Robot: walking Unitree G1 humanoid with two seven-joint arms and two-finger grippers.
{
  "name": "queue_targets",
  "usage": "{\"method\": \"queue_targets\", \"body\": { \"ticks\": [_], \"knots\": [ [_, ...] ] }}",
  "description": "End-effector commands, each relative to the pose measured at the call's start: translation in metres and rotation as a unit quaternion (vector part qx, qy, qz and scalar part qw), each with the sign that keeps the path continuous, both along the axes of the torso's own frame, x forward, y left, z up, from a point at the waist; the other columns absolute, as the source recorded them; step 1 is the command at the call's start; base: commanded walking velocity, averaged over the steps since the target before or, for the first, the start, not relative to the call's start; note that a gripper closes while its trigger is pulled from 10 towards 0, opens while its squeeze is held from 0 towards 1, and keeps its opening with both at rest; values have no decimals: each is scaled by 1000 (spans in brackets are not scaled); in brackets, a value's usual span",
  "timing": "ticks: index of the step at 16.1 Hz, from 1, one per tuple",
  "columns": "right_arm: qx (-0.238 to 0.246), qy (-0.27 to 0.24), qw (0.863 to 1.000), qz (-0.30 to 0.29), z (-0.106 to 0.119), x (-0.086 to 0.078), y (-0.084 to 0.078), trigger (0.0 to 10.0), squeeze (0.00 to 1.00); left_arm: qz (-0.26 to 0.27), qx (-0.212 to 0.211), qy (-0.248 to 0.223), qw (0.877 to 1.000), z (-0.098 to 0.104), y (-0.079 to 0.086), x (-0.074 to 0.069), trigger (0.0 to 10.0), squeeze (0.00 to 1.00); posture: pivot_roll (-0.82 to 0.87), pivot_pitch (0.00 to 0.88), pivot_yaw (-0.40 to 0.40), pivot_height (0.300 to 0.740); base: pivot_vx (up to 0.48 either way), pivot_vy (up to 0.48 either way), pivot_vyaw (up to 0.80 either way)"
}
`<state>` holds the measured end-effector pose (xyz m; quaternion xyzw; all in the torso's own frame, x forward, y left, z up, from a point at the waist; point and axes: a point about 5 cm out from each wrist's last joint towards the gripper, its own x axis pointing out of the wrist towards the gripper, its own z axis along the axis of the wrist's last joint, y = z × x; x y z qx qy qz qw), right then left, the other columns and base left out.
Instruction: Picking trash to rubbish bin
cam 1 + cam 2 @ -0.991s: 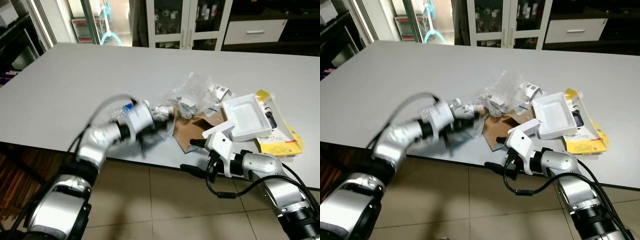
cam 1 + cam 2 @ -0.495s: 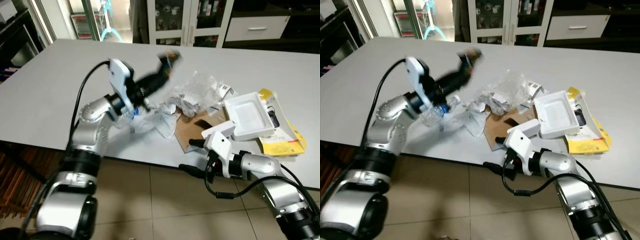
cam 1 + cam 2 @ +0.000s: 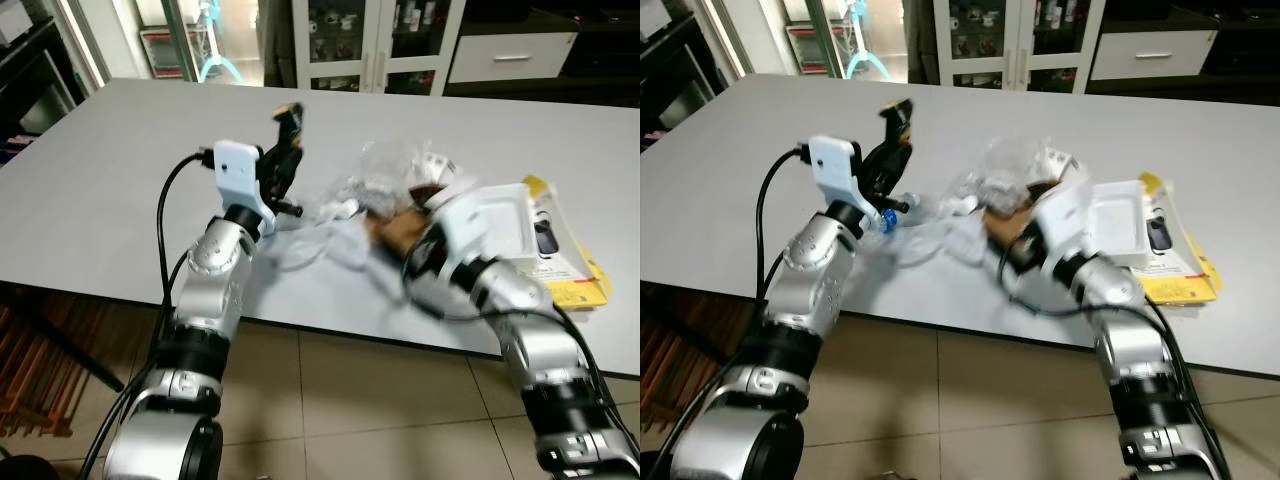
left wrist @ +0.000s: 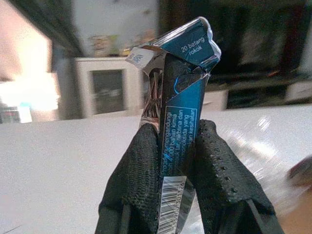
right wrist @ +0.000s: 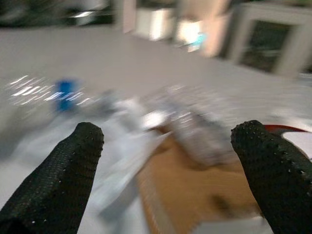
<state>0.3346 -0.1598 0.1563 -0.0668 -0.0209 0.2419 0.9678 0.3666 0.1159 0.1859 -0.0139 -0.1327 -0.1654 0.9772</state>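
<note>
My left gripper is raised above the grey table, shut on a crushed blue cigarette pack that stands upright between its fingers. To its right lies the trash pile: a clear plastic bag, brown cardboard, crumpled clear wrap, a white foam tray and a yellow packet. A bottle's blue cap peeks out behind the left arm. My right gripper, blurred with motion, hovers open over the cardboard and the bag.
The table's near edge runs across the front, with tiled floor below it. Glass-door cabinets and a white drawer stand beyond the far side. The table's left half is bare.
My left gripper rose from the pile with the cigarette pack and now holds it upright. My right arm moved up from the table edge to over the trash.
</note>
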Motion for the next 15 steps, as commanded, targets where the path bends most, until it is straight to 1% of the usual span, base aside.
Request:
{"method": "queue_targets", "body": {
  "ticks": [1, 2, 3, 4, 5, 6, 9, 10, 11, 12, 14, 15],
  "knots": [
    [39, -18, 998, -45, 7, 5, -5, 10000, 0, 26, 25, -16, 999, -2, -2, -3, 10000, 0, -85, 38, 59, 740, 0, 0, 0],
    [54, -30, 996, -63, 12, 7, -4, 10000, 0, 35, 32, -30, 998, -1, -2, -5, 10000, 0, -83, 38, 59, 740, 0, 0, 0],
    [68, -34, 994, -78, 14, 9, -3, 10000, 0, 35, 32, -23, 999, -7, -4, -8, 10000, 0, -84, 35, 60, 740, 0, 0, 0],
    [71, -33, 994, -81, 13, 9, -2, 10000, 0, 35, 30, -19, 999, -9, -5, -9, 10000, 0, -83, 34, 61, 740, 0, 0, 0],
    [60, -23, 995, -73, 9, 9, 4, 10000, 0, 38, 37, -17, 998, -9, -6, -9, 10000, 0, -83, 30, 60, 740, 0, 0, 0],
    [56, -18, 996, -66, 6, 7, 7, 10000, 0, 39, 40, -16, 998, -10, -6, -9, 10000, 0, -85, 29, 59, 740, 0, 0, 0],
    [58, -18, 996, -66, 4, 4, 10, 10000, 0, 39, 44, -19, 998, -7, -8, -8, 10000, 0, -86, 26, 58, 740, 0, 0, 0],
    [66, -27, 995, -72, 7, 4, 9, 10000, 0, 39, 42, -19, 998, -7, -9, -8, 10000, 0, -88, 26, 58, 740, 0, 0, 0],
    [82, -49, 992, -86, 16, 4, 7, 10000, 0, 39, 35, -20, 998, -6, -11, -9, 10000, 0, -89, 29, 58, 740, 0, 0, 0],
    [84, -62, 990, -94, 20, 4, 6, 10000, 0, 39, 33, -20, 999, -6, -12, -9, 10000, 0, -89, 29, 58, 740, 0, 0, 0],
    [91, -107, 980, -138, 34, 6, 0, 10000, 0, 40, 31, -26, 998, -5, -14, -11, 10000, 0, -84, 35, 55, 740, 0, 0, 0],
    [100, -118, 977, -148, 38, 6, -2, 10000, 0, 43, 29, -29, 998, -4, -14, -11, 10000, 0, -83, 38, 54, 740, 0, 0, 0]
  ]
}}
